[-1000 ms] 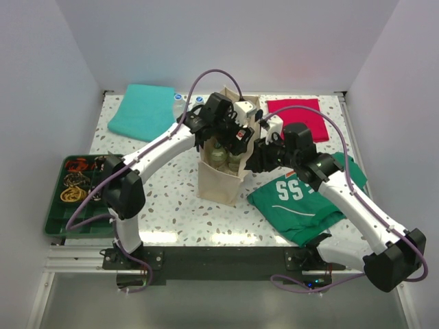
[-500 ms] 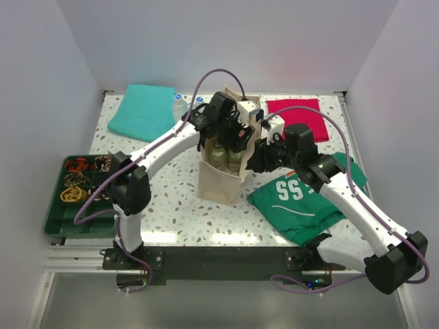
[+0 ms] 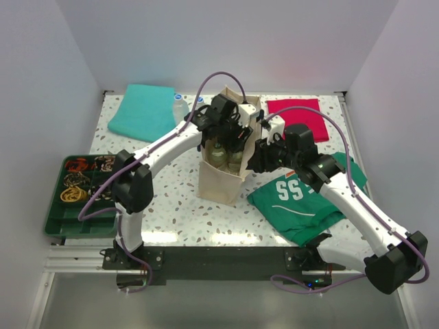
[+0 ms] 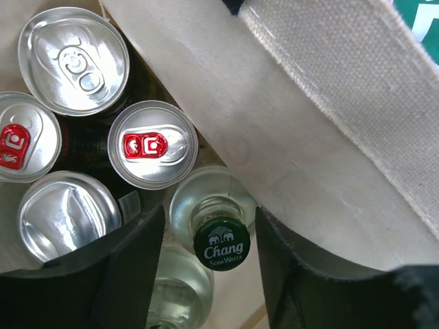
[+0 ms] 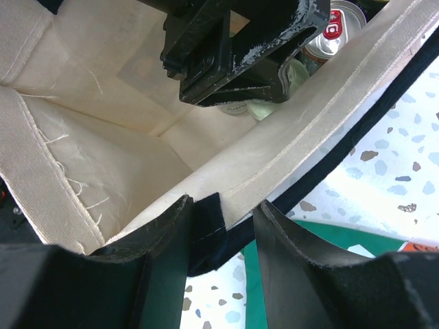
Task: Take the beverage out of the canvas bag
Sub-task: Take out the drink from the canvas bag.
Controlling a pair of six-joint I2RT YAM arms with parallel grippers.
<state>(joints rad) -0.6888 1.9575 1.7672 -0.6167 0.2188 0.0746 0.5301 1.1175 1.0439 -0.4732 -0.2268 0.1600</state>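
Canvas bag (image 3: 219, 181): upright, mid-table; rim pinched by right gripper (image 5: 221, 212). Left gripper (image 4: 209, 218): fingers spread, straddling capped Chang bottle (image 4: 221, 245) inside bag beside cans (image 4: 152, 144); bottle body mostly hidden.

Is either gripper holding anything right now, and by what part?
Left gripper is open astride the Chang bottle, holding nothing. Right gripper straddles the rim of the canvas bag; clamped or not cannot be told.
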